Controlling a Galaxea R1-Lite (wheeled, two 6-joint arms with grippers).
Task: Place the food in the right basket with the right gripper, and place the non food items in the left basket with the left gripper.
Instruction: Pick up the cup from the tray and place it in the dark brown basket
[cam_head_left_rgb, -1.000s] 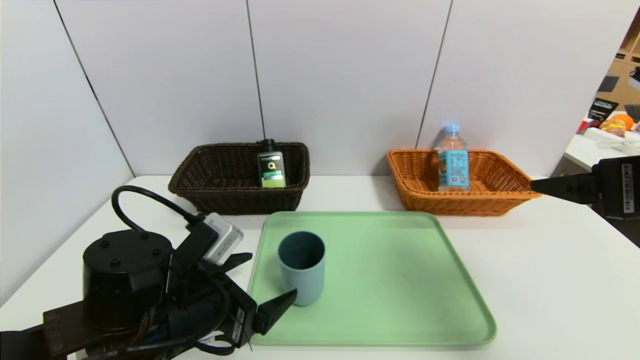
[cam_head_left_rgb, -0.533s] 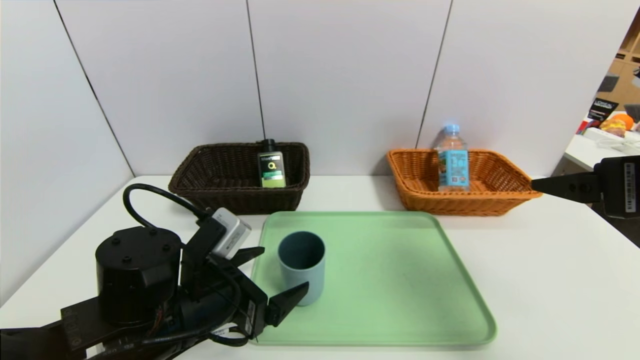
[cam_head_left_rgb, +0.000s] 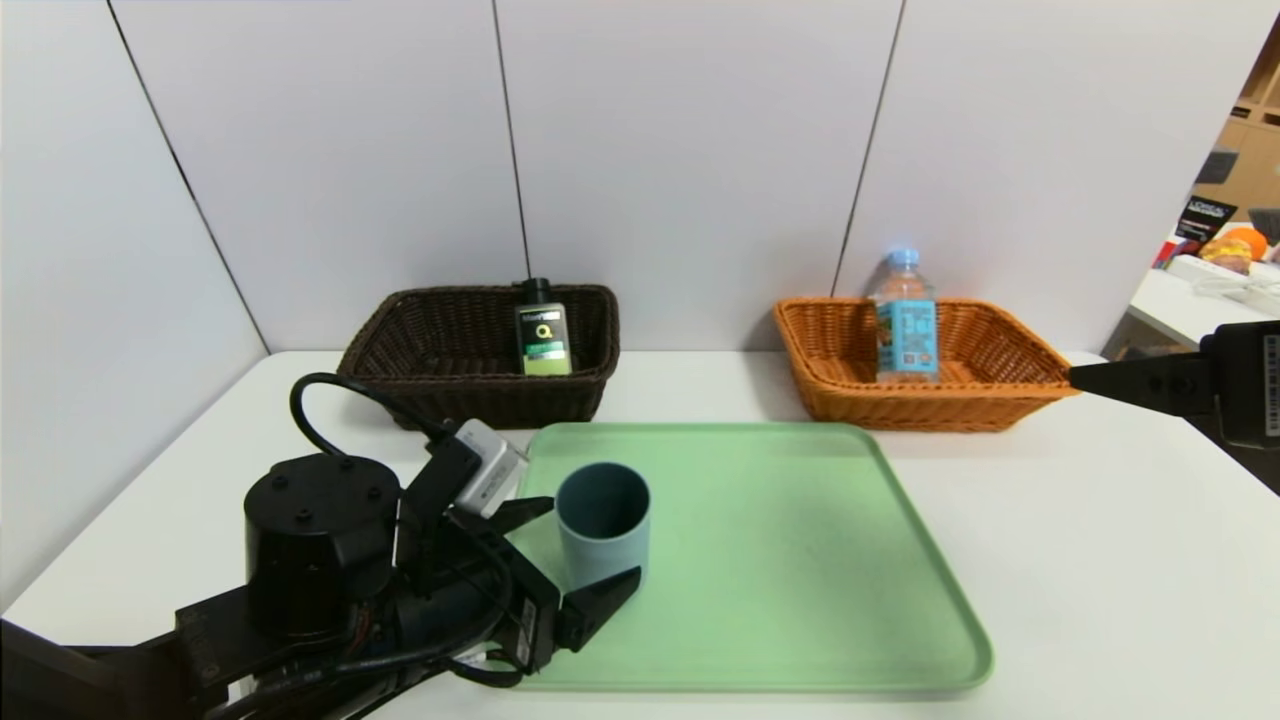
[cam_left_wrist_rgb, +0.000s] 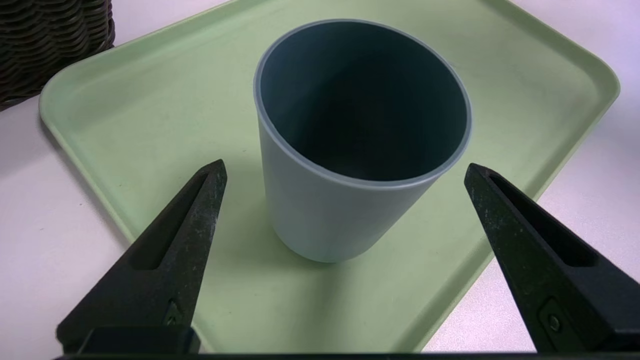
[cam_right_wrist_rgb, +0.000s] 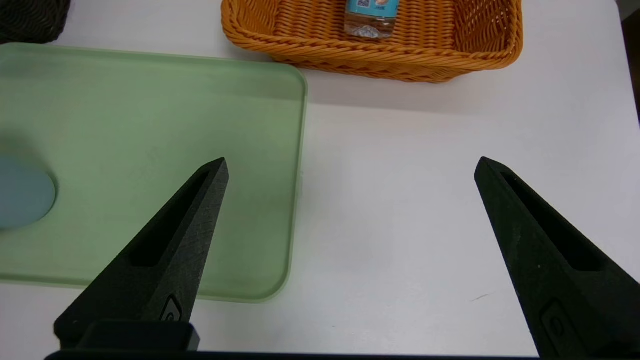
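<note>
The black left claw (cam_head_left_rgb: 583, 556), its pointed fingers spread wide, straddles the matte blue-grey handleless cup (cam_head_left_rgb: 603, 535) without touching it; the cup stands upright at nine o'clock on the smooth pale-green rounded tray (cam_head_left_rgb: 800, 570). At eleven o'clock the dark brown woven wicker basket (cam_head_left_rgb: 480, 352) holds the black pump bottle with green label (cam_head_left_rgb: 541, 333). At one o'clock the orange-tan wicker basket (cam_head_left_rgb: 915, 362) holds the clear plastic water bottle (cam_head_left_rgb: 905, 318), upright. The right claw (cam_right_wrist_rgb: 350, 172) hangs at three o'clock over the white surface (cam_head_left_rgb: 1100, 520); only its wrist view shows its fingers wide apart and empty.
</note>
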